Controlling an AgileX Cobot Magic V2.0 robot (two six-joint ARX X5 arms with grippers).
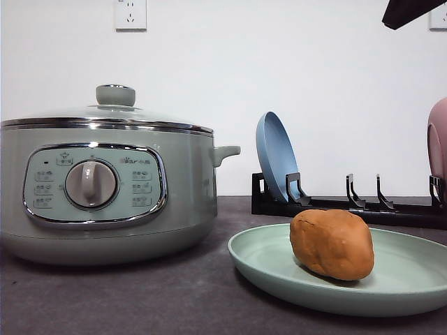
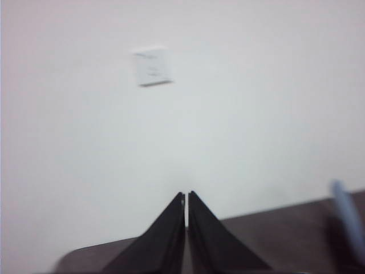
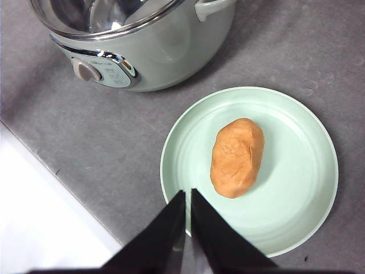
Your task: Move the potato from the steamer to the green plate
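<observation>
The potato point(image 3: 237, 157) lay on the green plate point(image 3: 296, 222), beside the steamer point(image 3: 154, 51); the right pincer point(image 3: 187, 197) hung above, clenched and empty.

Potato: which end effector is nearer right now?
Right. The right end effector hangs above the green plate, close to the potato. The left end effector faces the wall, raised away.

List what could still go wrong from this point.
The potato lies on the green plate, off-centre toward the steamer; a knock could roll it over the low rim. The right gripper, jaws closed, hangs above the plate's edge and might clip it if it drops.
</observation>
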